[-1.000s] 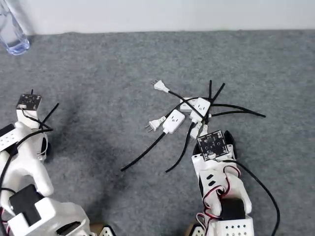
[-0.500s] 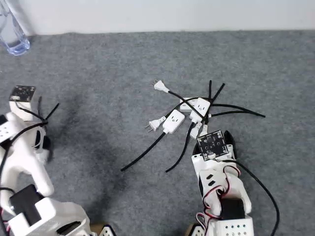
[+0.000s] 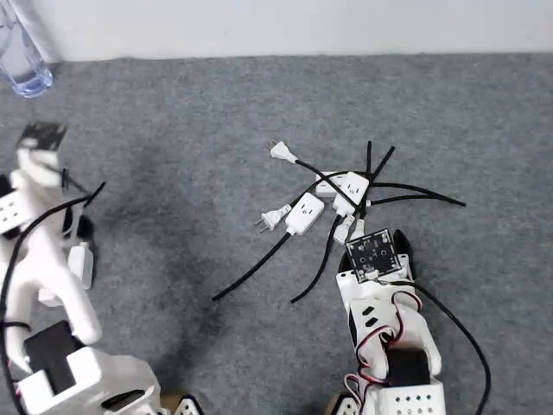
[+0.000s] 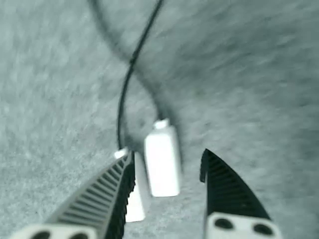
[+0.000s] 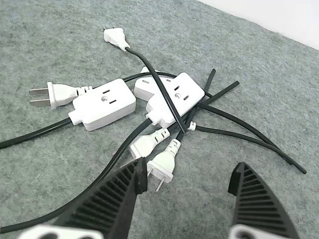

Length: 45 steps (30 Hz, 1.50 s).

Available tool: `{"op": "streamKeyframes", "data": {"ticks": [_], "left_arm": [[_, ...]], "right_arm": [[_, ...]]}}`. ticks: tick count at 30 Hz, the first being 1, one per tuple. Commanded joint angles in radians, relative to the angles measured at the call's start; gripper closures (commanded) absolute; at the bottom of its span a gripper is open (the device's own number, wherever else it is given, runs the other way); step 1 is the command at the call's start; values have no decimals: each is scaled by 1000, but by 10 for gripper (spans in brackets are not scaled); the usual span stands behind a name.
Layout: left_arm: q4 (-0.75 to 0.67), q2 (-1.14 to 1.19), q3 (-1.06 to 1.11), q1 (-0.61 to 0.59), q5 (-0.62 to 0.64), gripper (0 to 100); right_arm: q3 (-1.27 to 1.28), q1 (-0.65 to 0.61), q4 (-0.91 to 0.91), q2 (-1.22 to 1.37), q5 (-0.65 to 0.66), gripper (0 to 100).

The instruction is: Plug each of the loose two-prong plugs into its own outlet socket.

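Plugs (image 3: 276,216) and sockets (image 3: 305,213) tangled, well apart from carpet (image 3: 173,112) edge

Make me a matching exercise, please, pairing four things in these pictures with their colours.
Things:
1. cords
2. outlet block
3. mat
4. bottle

Colours:
A. clear
B. grey
C. black
D. white

Pairs: 1-C, 2-D, 3-B, 4-A

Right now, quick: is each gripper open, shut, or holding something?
Left gripper: open, holding nothing.
Right gripper: open, holding nothing.
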Motion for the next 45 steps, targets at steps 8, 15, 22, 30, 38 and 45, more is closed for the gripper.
{"op": "streamKeyframes", "data": {"ticks": [8, 15, 22, 30, 38, 45], "left_arm": [[365, -8, -355, 488, 218, 798], [279, 5, -351, 766, 226, 798], [5, 5, -222, 974, 230, 798], [-423, 5, 58, 1054, 311, 795], [-732, 8, 274, 1085, 331, 794], [-793, 250, 176, 1079, 407, 794]], "right_arm": [[17, 22, -30, 1, 5, 719], [17, 177, -96, -10, -84, 720], [17, 352, -170, -10, -255, 720], [17, 366, -176, -10, -267, 720], [17, 344, -176, -5, -265, 721], [17, 298, -176, 1, -210, 721]]}}
